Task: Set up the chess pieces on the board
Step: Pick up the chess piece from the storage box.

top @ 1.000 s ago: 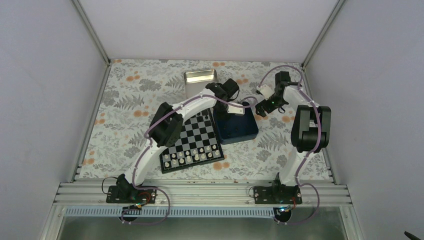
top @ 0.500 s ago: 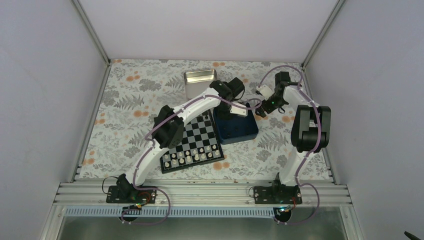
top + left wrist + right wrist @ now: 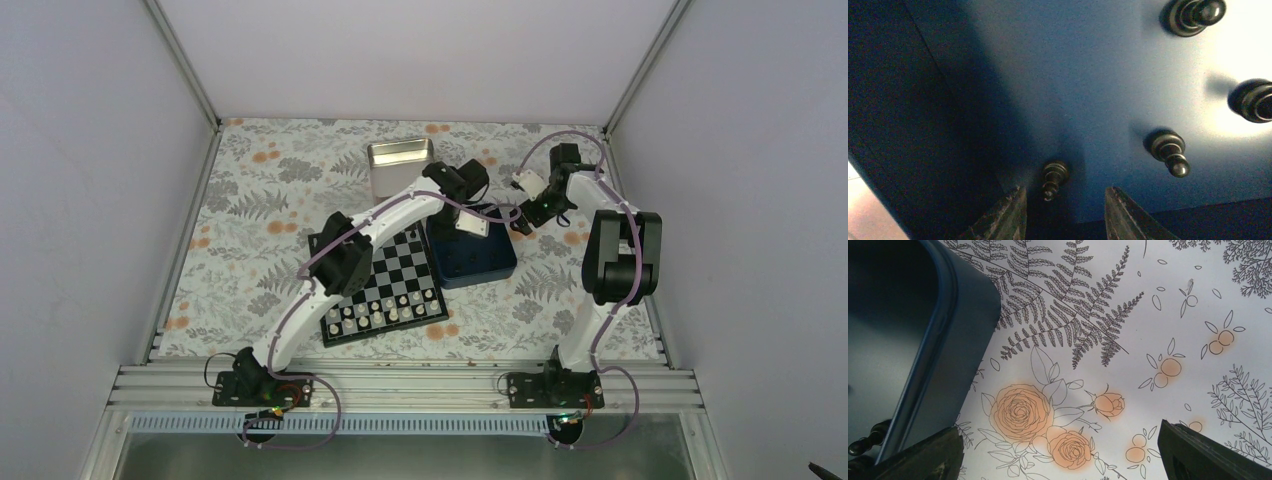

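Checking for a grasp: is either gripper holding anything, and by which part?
Nothing held: the left gripper stands open near a black piece; the right gripper is open, empty.

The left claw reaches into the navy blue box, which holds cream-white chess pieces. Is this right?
Not quite. The chess pieces in the navy blue box are black, not cream-white; the left wrist view shows this. The left claw does reach into that box.
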Tool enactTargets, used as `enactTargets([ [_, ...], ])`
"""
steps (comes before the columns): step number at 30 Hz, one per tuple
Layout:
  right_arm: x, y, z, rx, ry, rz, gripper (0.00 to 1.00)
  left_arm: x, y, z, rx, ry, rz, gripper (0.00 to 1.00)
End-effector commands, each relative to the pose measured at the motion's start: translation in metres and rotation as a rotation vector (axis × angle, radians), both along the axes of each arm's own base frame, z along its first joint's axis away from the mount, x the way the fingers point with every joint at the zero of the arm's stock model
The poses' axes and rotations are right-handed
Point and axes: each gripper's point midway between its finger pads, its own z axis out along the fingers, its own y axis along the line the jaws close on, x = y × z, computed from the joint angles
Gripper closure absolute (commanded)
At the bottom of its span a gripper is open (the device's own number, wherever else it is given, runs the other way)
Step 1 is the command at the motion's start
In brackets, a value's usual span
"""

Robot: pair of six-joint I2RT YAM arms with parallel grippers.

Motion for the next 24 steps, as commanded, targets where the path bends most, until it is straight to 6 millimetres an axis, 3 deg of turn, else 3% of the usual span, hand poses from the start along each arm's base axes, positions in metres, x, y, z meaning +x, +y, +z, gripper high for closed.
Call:
enactTargets([
  [1, -0.003, 0.003, -0.003, 0.017, 0.014, 0.019, 0.0, 0.005, 0.0, 0.0, 0.02, -0.027, -0.012, 0.6],
  [18, -0.006, 0.004, -0.006, 0.018, 0.025, 0.026, 0.0, 0.005, 0.005, -0.021, 0.07, -0.007, -0.039, 0.6],
  [24, -0.006, 0.003, -0.007, 0.018, 0.027, 0.026, 0.0, 0.008, 0.002, -0.02, 0.061, -0.018, -0.047, 0.61],
])
